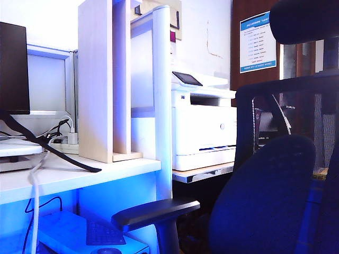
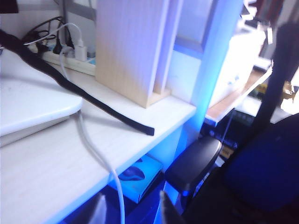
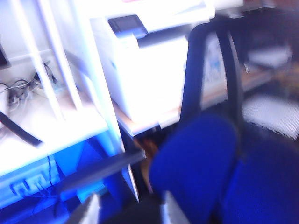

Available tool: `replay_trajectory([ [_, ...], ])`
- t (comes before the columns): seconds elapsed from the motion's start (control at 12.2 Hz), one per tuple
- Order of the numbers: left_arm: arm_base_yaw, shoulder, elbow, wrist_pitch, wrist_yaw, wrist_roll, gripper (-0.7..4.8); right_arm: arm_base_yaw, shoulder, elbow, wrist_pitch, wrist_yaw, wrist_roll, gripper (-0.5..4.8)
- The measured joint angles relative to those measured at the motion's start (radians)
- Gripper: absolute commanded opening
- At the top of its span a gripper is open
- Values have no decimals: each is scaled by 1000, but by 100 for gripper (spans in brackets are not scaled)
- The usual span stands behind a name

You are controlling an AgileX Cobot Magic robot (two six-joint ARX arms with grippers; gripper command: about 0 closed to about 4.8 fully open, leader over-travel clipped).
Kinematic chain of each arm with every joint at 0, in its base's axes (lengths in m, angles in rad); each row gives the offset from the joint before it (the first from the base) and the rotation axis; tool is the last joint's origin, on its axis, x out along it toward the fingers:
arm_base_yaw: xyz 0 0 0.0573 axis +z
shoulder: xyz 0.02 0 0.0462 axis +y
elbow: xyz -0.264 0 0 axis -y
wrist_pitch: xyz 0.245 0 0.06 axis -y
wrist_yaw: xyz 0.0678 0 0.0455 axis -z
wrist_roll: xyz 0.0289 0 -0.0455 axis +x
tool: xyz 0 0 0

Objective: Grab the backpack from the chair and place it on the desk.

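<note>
The chair [image 1: 296, 90] stands at the right with a dark blue cushion [image 1: 265, 196] against its mesh back and a black armrest [image 1: 153, 211] toward the desk [image 1: 79, 174]. No backpack body shows in any view. A black strap [image 1: 53, 151] lies across the desk top and runs off to the left. My left gripper [image 2: 133, 210] hovers open by the desk's front edge [image 2: 42, 158], with nothing between its fingers. My right gripper [image 3: 131, 210] is open and empty in front of the cushion [image 3: 196, 158] and armrest [image 3: 103, 170]. Neither gripper appears in the exterior view.
A pale wood divider [image 1: 98, 79] and a white post [image 1: 161, 95] rise from the desk. A white printer [image 1: 204, 129] sits beyond them. A power strip [image 1: 66, 145] and a white cable [image 2: 100, 158] lie on the desk. A pale box [image 1: 69, 227] sits underneath.
</note>
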Motion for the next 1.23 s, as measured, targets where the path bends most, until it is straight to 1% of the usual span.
replay_trajectory([
  [0.08, 0, 0, -12, 9, -1, -1, 173, 0, 0, -12, -3, 1, 0, 141],
  [0.16, 0, -1, -32, 26, 0, -1, 172, 1, 0, -34, -9, 2, 0, 84],
  [0.25, 0, -1, -54, 45, -9, 8, 132, 1, 0, -68, 27, 2, 0, 61],
  [0.33, 0, -1, -73, 67, -27, 33, 62, 1, 0, -105, 50, 2, -3, 47],
  [0.41, 0, -1, -95, 85, -47, 65, 38, 1, 0, -146, 66, 2, -3, 47],
  [0.49, 0, -1, -112, 96, -50, 85, -3, 1, 0, -166, 77, 2, -3, 41],
  [0.57, 0, -1, -124, 99, -50, 92, -6, 1, 0, -189, 89, 2, -3, -8],
  [0.74, 0, 0, -163, 99, -52, 104, -6, 1, 0, -257, 85, 1, -19, -7],
  [0.9, 0, -1, -163, 98, -58, 106, -5, 1, 0, -266, 94, 0, -26, -7],
  [0.98, 0, -1, -163, 98, -79, 103, -5, 1, 0, -267, 95, 0, -27, -7],
  [1.23, 0, -1, -163, 90, -77, 103, -5, 0, 0, -267, 90, 2, -28, -5],
])
